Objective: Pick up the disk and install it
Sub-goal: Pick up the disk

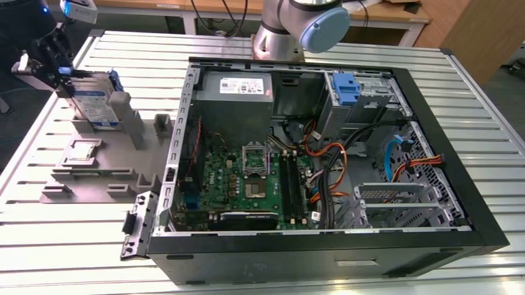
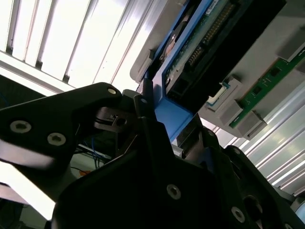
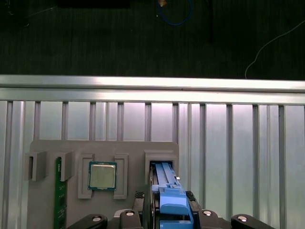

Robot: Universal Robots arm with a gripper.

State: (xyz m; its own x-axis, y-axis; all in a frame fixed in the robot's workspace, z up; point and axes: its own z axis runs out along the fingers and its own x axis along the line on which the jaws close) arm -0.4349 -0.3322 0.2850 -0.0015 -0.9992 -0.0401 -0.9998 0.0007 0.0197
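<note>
The disk (image 1: 93, 101) stands on edge in a slot of the grey fixture (image 1: 98, 169), at the exterior view's left, outside the computer case. It shows a blue-and-white label and blue rails. My gripper (image 1: 63, 75) sits at the disk's upper end, shut on its blue rail. In the first wrist view the blue rail (image 3: 167, 191) runs between my fingertips (image 3: 190, 196), with the gripper (image 3: 164, 198) centred over it. In the second wrist view the disk (image 2: 205, 43) shows its dark circuit-board side, and the gripper (image 2: 159, 121) clamps the blue rail (image 2: 174, 114).
The open computer case (image 1: 459, 184) lies at the exterior view's right with a motherboard (image 1: 246, 178), a grey power supply (image 1: 238, 86), orange cables and a drive bay with a blue latch (image 1: 346, 92). The fixture also holds a processor chip (image 3: 102, 175) and a green memory stick (image 3: 58, 200). The arm's base (image 1: 299, 24) stands behind the case.
</note>
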